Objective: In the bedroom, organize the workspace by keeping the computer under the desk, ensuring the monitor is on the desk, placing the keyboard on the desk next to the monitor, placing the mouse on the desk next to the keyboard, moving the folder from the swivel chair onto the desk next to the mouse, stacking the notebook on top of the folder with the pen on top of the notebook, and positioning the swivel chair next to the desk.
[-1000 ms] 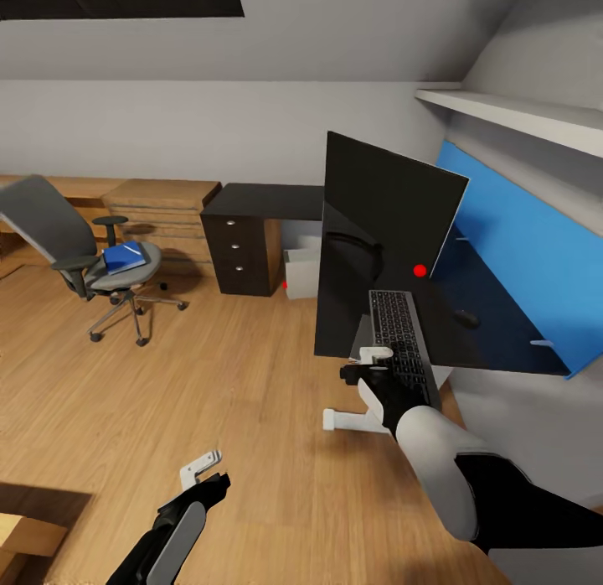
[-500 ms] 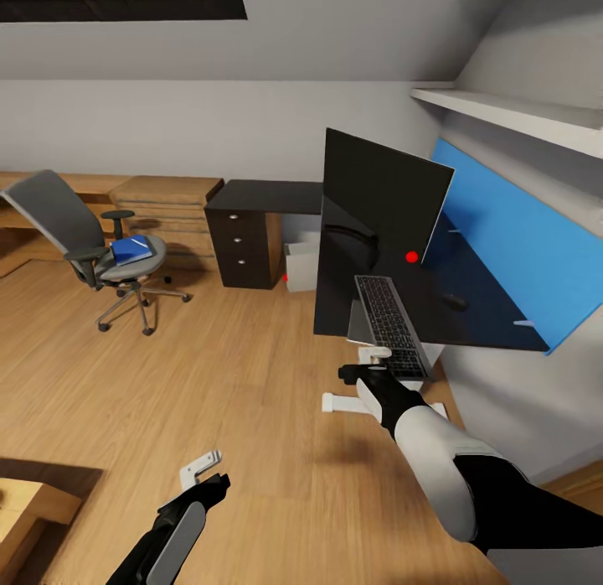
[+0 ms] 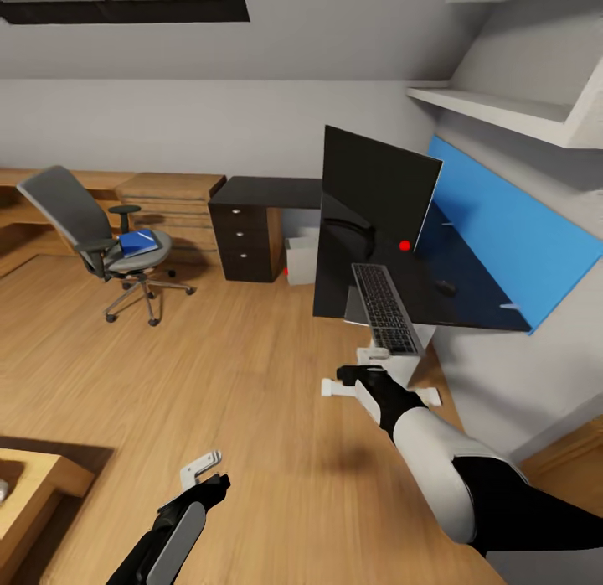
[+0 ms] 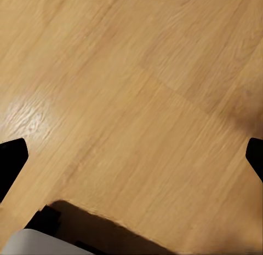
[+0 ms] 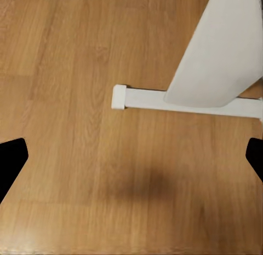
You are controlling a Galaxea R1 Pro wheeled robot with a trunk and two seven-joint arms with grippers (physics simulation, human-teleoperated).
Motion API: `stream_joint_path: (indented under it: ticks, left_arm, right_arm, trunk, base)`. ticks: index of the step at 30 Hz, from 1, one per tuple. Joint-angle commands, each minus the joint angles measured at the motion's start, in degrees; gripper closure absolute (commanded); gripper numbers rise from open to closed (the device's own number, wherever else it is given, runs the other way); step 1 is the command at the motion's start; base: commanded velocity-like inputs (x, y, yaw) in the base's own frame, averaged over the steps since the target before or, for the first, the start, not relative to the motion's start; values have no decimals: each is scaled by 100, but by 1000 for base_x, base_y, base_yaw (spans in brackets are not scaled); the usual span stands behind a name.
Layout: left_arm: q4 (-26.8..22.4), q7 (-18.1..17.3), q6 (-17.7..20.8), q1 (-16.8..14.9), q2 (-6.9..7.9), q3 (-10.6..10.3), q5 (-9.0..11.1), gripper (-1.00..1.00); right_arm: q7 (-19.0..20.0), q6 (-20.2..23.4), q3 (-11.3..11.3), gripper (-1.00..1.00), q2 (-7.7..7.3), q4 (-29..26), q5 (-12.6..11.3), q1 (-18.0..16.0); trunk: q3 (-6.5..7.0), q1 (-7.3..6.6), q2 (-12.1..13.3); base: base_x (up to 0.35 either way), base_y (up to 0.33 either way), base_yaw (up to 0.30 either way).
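Both grippers are empty with fingers spread wide: the left gripper (image 3: 205,472) hangs low over bare wood floor (image 3: 209,375), the right gripper (image 3: 358,377) is stretched out in front of the desk's white leg (image 5: 213,52). Going left to right, the swivel chair (image 3: 100,233) stands well apart from the desk (image 3: 276,191), with the blue folder (image 3: 138,243) lying on its seat. Beyond it, the grey computer (image 3: 300,262) sits under the desk beside the drawer unit. On the desktop, the monitor (image 3: 377,191) stands upright, the keyboard (image 3: 385,307) lies in front of it, and the mouse (image 3: 445,287) sits to the right of the keyboard. The step in hand appears to be the folder; next calls for driving to the chair and gripping it by an edge.
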Motion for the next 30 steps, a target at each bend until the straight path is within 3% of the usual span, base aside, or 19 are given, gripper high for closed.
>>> stream_joint_path:
  ticks: [1,5,17,21,22,23,25,26,30]
  left_arm:
    - [-9,44,14,-3,2,-10,35,-100]
    - [-8,35,9,-5,2,-10,17,-100]
    - [-39,22,6,-3,29,25,-9,-100]
    - [-35,19,7,-3,23,10,-16,-100]
    - [-33,19,8,-3,22,9,-17,-100]
    - [-34,13,21,-3,25,11,1,-100]
    - [-37,9,30,-3,26,5,13,-100]
    - [-45,5,37,-3,23,-7,24,-100]
    - [-59,2,36,-5,20,-6,32,-100]
  right_arm:
    - [-3,33,-44,-100,6,-10,56,10]
    - [2,23,-43,-100,6,-25,62,31]
    - [-16,49,-92,-100,-28,-78,4,317]
    - [126,-15,-106,-100,-276,-82,-98,321]
    - [301,-48,-109,-100,-316,-78,-261,321]
    - [1204,-63,-110,-100,-668,-52,-1110,326]
    - [1793,-62,-110,-100,-909,-37,-1675,338]
    - [2880,-53,-106,-100,-1252,-21,-2526,450]
    - [3903,-27,-104,-100,-1502,-11,-3150,584]
  trunk:
    - [-5,-3,-4]
    - [-5,-3,-4]
    - [-5,-3,-4]
    - [-5,-3,-4]
    - [-5,-3,-4]
    - [-5,-3,-4]
    - [-5,-3,-4]
    - [-5,-3,-4]
    - [-5,-3,-4]
  base:
    - [-337,0,0]
    - [-260,0,0]
    - [-5,0,0]
    - [-131,-78,0]
    - [-261,-164,0]
    - [-261,-169,0]
    - [-232,-142,0]
    - [-109,-54,0]
    - [-51,-25,0]
